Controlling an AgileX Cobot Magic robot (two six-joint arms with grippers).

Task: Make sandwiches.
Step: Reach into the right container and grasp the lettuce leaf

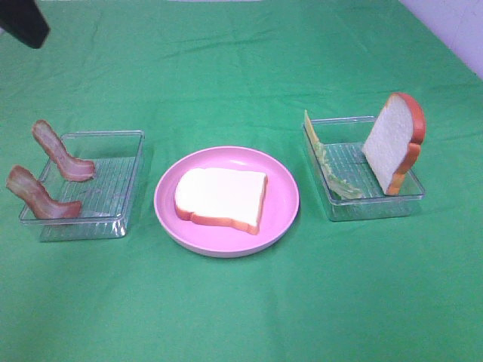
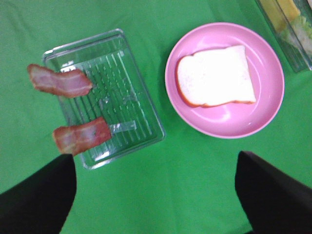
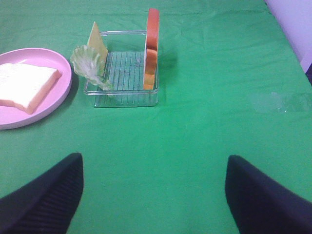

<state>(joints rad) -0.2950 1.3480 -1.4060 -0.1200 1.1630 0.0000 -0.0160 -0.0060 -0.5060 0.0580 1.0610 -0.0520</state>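
One white bread slice (image 1: 221, 197) with an orange-brown crust lies flat on the pink plate (image 1: 281, 204). A second bread slice (image 1: 392, 147) leans upright in the right clear tray (image 1: 351, 162), beside the green lettuce (image 1: 332, 177) and yellow cheese (image 1: 309, 128). Two reddish-brown bacon strips (image 1: 60, 153) (image 1: 38, 196) hang over the left tray's (image 1: 113, 188) outer edge. My left gripper (image 2: 156, 195) is open, high above the cloth between the bacon tray and the plate. My right gripper (image 3: 153, 195) is open over bare cloth, well short of the right tray (image 3: 126, 73). Both are empty.
Green cloth covers the whole table. A black part of an arm (image 1: 23, 21) shows at the far left corner of the exterior view. A pale wall strip (image 1: 453, 23) borders the cloth at the far right.
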